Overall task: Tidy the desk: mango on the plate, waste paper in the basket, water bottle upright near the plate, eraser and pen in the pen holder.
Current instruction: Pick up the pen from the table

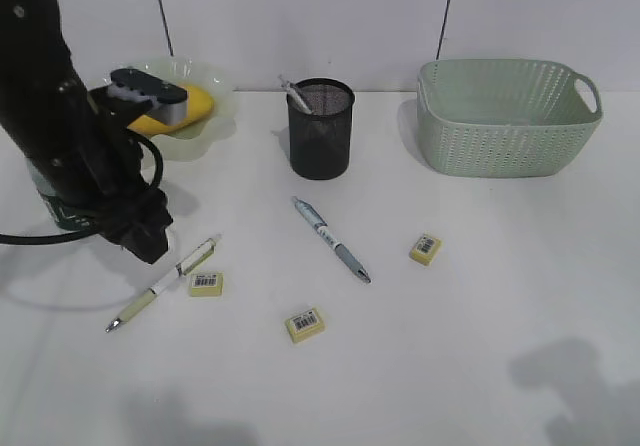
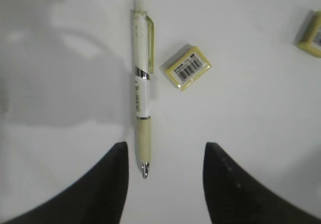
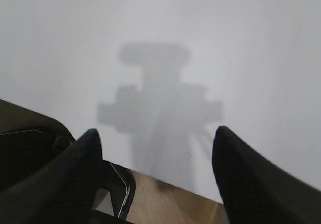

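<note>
White pen (image 2: 140, 91) flat on desk (image 2: 241, 118), tip between spread, empty fingers of left gripper (image 2: 165, 184), eraser (image 2: 186, 67) just beside.

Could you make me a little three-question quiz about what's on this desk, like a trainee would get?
1. True or false: the mango already lies on the plate.
2. How many erasers lie loose on the desk? A) one B) two C) three
3. Fill in: the left end effector hangs open over the tip of the white ____.

Key:
1. True. The yellow fruit sits in the green glass dish, partly behind the arm.
2. C. One eraser beside the white pen, one nearest the camera, one further right.
3. Pen. The wrist view shows its tip between the two fingers, not gripped.
</note>
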Controlling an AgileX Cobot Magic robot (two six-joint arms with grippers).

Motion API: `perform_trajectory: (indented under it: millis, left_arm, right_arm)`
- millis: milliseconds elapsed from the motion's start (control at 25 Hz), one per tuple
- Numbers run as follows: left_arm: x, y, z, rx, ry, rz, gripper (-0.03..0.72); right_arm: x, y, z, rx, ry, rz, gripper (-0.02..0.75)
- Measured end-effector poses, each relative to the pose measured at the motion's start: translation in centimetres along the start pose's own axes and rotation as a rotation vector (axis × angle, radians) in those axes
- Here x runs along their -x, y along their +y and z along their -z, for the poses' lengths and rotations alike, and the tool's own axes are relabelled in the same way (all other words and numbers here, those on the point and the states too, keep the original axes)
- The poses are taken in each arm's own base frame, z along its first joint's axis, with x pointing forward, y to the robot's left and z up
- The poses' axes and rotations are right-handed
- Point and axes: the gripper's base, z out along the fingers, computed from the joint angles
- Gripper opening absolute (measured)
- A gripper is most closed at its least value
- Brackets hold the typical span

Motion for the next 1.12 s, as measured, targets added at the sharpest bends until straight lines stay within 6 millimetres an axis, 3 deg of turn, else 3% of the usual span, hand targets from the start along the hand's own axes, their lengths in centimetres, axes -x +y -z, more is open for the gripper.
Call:
perform_trajectory:
  millis: [640, 1120]
  left_arm:
    - [0.8, 0.9, -5.6, 0.017, 0.065, 0.081, 0.372]
    - [1.1, 1.5, -8.4, 0.047, 0.068, 0.071, 0.34]
  right_arm:
    - [0.0, 0.0, 0.0, 0.0, 0.001, 0.0, 0.542]
    - [0.0, 0.0, 0.0, 0.0, -0.001, 0.0, 0.543]
